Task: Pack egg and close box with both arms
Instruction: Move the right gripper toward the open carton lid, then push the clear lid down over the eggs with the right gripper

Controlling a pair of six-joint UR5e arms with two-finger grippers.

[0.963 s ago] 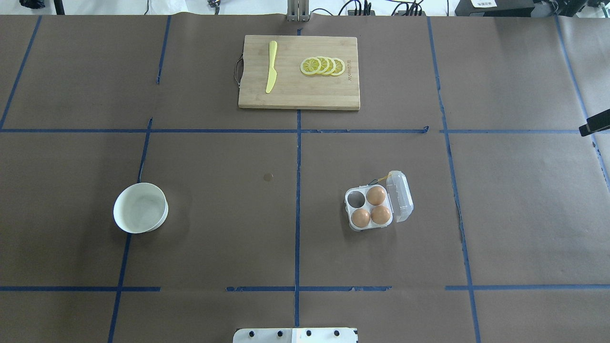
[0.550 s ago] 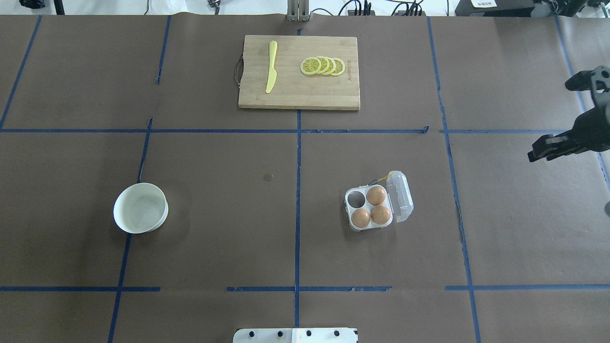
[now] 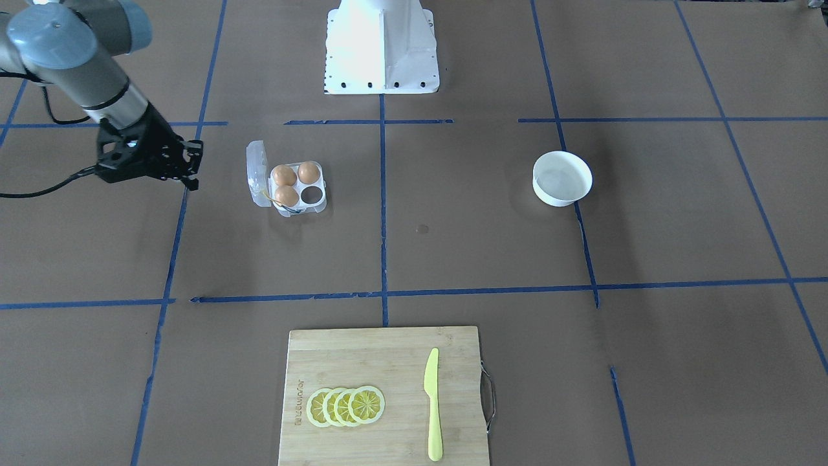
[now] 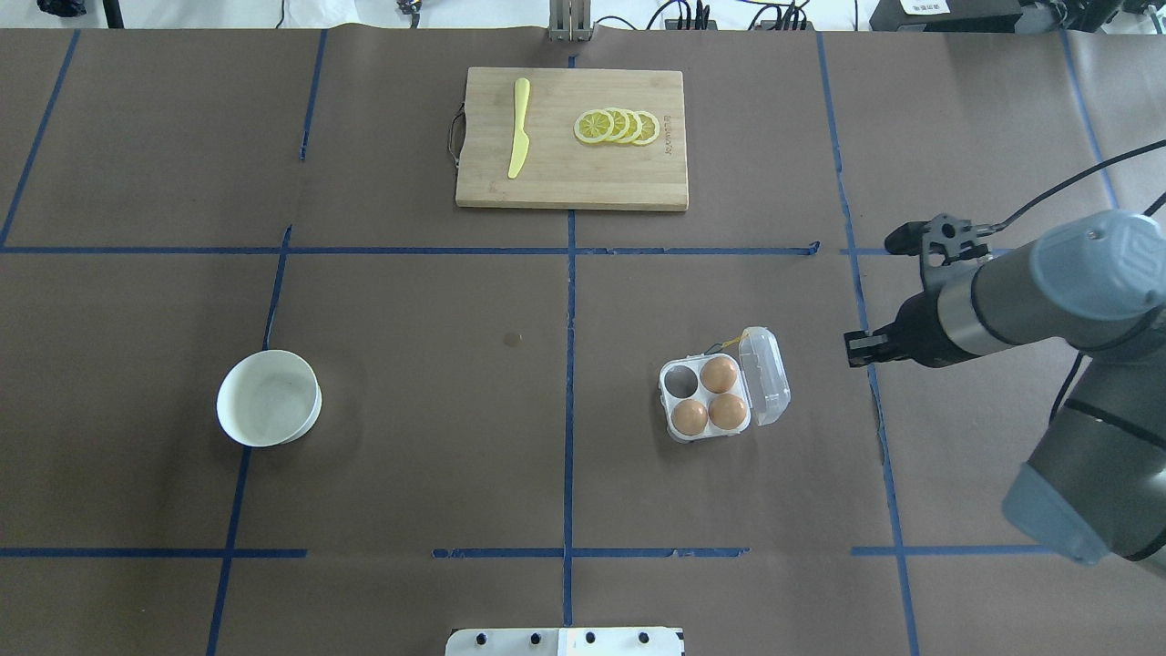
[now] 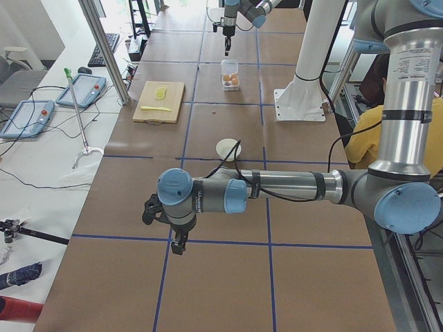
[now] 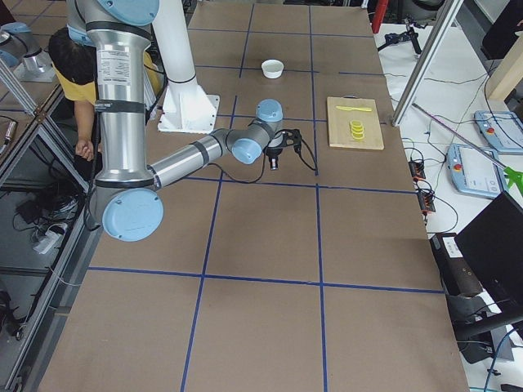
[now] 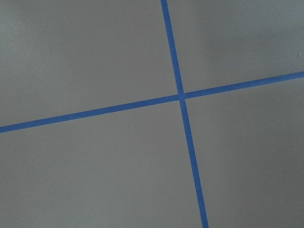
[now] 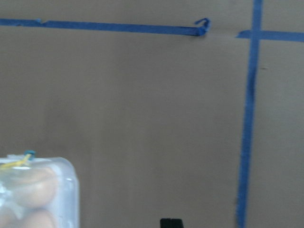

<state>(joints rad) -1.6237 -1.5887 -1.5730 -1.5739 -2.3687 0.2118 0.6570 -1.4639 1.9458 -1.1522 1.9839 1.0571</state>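
The box sits on the table with its lid open. Three eggs fill three cups and one cup is bare. The right gripper hovers near the lid without touching it, and the left gripper hangs well apart — the right fingers are shut, but I cannot tell whether the left ones are spread.

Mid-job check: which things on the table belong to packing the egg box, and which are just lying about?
In the job: box, eggs in it, right tool, left tool.
Lying about: white bowl, cutting board, yellow knife, lemon slices.
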